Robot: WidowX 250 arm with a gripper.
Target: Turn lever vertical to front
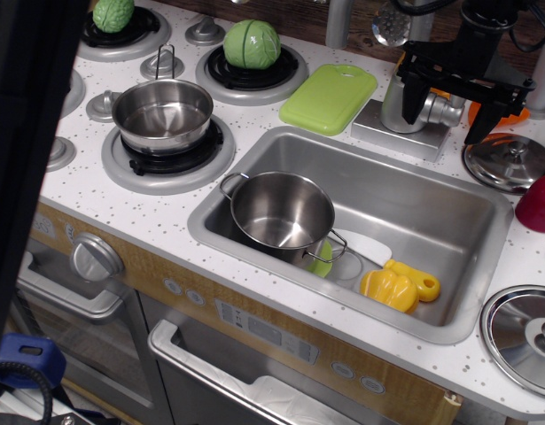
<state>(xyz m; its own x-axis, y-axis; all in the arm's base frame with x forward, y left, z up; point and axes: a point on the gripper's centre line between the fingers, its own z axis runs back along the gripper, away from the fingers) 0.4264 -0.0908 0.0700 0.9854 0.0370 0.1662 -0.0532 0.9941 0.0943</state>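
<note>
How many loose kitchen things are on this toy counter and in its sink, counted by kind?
Steel pots: 2 (on burner, in sink)
Steel lids: 2 ()
Green cabbages: 2 ()
Green cutting board: 1
Yellow toy pepper: 1
Spatula: 1
Orange piece: 1
Red piece: 1
Total: at least 11

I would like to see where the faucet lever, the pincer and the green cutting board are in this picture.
lever (448,111): the only camera view, on the silver handle at the faucet's side.
pincer (442,93): same view, midway between its black fingertips.
green cutting board (329,97): same view, on the middle of its top face.
</note>
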